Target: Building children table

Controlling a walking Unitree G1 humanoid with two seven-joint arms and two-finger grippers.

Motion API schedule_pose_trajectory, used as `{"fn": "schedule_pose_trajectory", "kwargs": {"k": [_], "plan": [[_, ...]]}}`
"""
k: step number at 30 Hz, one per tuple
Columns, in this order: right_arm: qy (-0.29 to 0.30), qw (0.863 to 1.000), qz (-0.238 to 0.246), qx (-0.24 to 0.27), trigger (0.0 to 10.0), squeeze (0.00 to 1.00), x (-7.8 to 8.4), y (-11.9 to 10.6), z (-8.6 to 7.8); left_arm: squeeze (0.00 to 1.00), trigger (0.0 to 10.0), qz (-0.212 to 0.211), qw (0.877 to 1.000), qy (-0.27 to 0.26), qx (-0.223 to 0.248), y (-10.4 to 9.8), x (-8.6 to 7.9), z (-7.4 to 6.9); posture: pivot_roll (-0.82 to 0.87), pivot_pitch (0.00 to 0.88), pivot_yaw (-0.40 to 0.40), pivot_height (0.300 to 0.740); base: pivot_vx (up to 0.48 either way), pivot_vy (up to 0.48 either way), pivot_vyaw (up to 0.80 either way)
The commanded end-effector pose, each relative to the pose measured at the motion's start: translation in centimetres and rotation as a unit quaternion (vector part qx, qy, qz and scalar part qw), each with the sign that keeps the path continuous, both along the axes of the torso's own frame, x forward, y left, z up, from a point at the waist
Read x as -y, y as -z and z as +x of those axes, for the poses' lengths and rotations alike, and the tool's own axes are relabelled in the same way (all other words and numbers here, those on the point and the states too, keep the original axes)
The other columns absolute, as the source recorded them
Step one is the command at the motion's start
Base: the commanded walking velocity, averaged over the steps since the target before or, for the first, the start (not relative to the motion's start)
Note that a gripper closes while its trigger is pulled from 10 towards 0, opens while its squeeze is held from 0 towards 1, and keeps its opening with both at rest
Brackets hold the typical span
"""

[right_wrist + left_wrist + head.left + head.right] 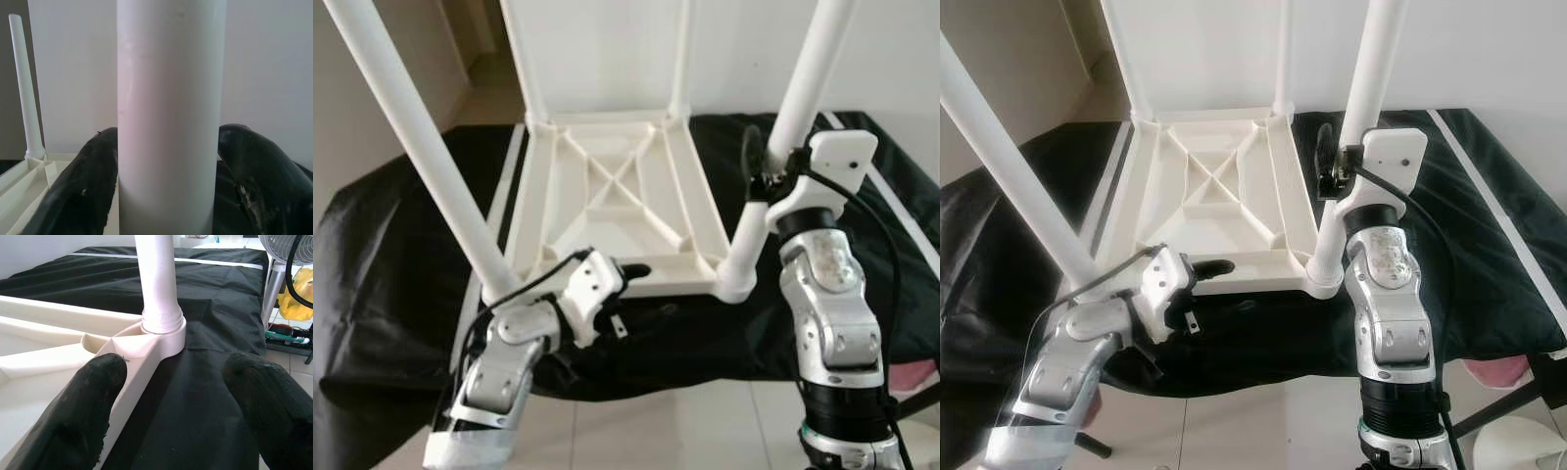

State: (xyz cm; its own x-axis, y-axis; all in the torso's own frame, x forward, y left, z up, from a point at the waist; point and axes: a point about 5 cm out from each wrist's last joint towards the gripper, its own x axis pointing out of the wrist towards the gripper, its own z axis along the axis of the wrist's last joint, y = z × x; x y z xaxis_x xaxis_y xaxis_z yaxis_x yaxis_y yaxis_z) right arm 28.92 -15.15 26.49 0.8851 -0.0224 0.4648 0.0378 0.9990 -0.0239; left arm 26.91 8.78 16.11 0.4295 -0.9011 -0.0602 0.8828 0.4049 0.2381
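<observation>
White plastic kids' table [617, 196] lies upside down on a black sheet [391, 255], underside ribs facing up, w/ legs sticking upward. Right gripper [759, 162] is at the near-right leg [798, 108], fingers closed around it well above its socket. Left gripper [631, 272] sits at the table's near edge, fingers [93, 401] apart, one on the white rim, one over the sheet. A near-left leg [411, 137] rises beside the left arm.

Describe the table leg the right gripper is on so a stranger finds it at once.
An upturned white plastic tabletop lies on a black sheet, legs pointing up. At its near right corner stands a white round leg. Unlike the other legs, it has the right gripper closed around its shaft.
</observation>
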Motion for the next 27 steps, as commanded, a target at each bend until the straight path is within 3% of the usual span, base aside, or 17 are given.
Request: {"fn": "schedule_pose_trajectory", "kwargs": {"k": [1, 2, 3, 5, 6, 7, 8, 9, 10, 14, 15, 20, 24, 27], "plan": [[-0.001, 1.0, 0.006, -0.004, 10.0, 0.0, 0.0, 0.0, 0.0, 0.0, 10.0, 0.01, 1.0, 0.019, -0.004, 0.1, 0.1, -0.4, -0.07, 0.013, -0.001, 0.74, 0.0, 0.0, 0.0], [0.0, 1.0, 0.012, -0.011, 4.2, 0.0, 0.1, 0.2, 0.2, 0.0, 10.0, 0.013, 1.0, 0.016, -0.006, 0.2, -0.1, -0.4, -0.06, 0.013, -0.001, 0.74, 0.0, 0.0, 0.0], [-0.001, 1.0, 0.017, -0.018, 5.1, 0.0, 0.2, 0.3, 0.2, 0.0, 10.0, 0.018, 1.0, 0.013, -0.005, 0.3, -0.4, -0.4, -0.06, 0.015, -0.003, 0.74, 0.0, 0.0, 0.0], [-0.002, 1.0, 0.021, -0.022, 5.1, 0.0, 0.2, 0.4, 0.3, 0.0, 10.0, 0.021, 1.0, 0.01, -0.005, 0.3, -0.5, -0.3, -0.06, 0.015, -0.003, 0.74, 0.0, 0.0, 0.0], [-0.002, 0.999, 0.027, -0.028, 10.0, 0.0, 0.3, 0.6, 0.4, 0.0, 10.0, 0.028, 1.0, 0.007, -0.007, 0.3, -1.0, -0.3, -0.06, 0.016, -0.005, 0.74, 0.0, 0.0, 0.0], [-0.002, 0.999, 0.027, -0.028, 10.0, 0.0, 0.3, 0.6, 0.4, 0.0, 10.0, 0.028, 1.0, 0.007, -0.007, 0.3, -1.0, -0.3, -0.06, 0.016, -0.005, 0.74, 0.0, 0.0, 0.0], [-0.002, 0.999, 0.037, -0.034, 2.1, 0.0, 0.3, 0.8, 0.4, 0.0, 10.0, 0.035, 0.999, 0.002, -0.006, 0.3, -1.5, -0.3, -0.05, 0.017, -0.008, 0.74, 0.0, 0.0, 0.0], [-0.002, 0.998, 0.043, -0.037, 2.1, 0.0, 0.3, 0.9, 0.5, 0.0, 10.0, 0.04, 0.999, -0.002, -0.006, 0.3, -1.8, -0.3, -0.05, 0.017, -0.008, 0.74, 0.0, 0.0, 0.0], [-0.002, 0.998, 0.052, -0.042, 10.0, 0.0, 0.3, 1.1, 0.6, 0.0, 10.0, 0.041, 0.999, -0.004, -0.007, 0.3, -1.9, -0.3, -0.05, 0.019, -0.008, 0.74, 0.0, 0.0, 0.0], [-0.011, 0.995, 0.084, -0.055, 10.0, 0.0, 0.3, 1.4, 0.8, 0.0, 10.0, 0.041, 0.999, 0.001, -0.024, 0.7, -1.9, -0.7, -0.05, 0.019, -0.008, 0.74, 0.0, 0.0, 0.0], [-0.019, 0.991, 0.119, -0.065, 10.0, 0.0, 0.4, 1.6, 1.0, 0.0, 10.0, 0.047, 0.998, 0.007, -0.037, 1.1, -1.9, -1.3, -0.04, 0.025, -0.008, 0.74, 0.0, 0.0, 0.0], [-0.033, 0.98, 0.179, -0.076, 10.0, 0.0, 0.6, 1.9, 1.1, 0.0, 10.0, 0.076, 0.996, 0.008, -0.048, 2.2, -2.5, -2.0, -0.03, 0.032, -0.009, 0.74, 0.0, 0.0, 0.0], [-0.051, 0.951, 0.29, -0.097, 10.0, 0.0, 1.3, 2.7, 1.3, 0.0, 10.0, 0.132, 0.987, 0.002, -0.091, 4.0, -4.7, -3.3, -0.02, 0.044, -0.006, 0.74, 0.0, 0.0, 0.0], [-0.061, 0.941, 0.315, -0.104, 10.0, 0.0, 1.5, 3.0, 1.3, 0.0, 10.0, 0.141, 0.984, -0.01, -0.105, 4.3, -5.4, -3.5, -0.02, 0.046, -0.005, 0.74, 0.0, 0.0, 0.0]]}}
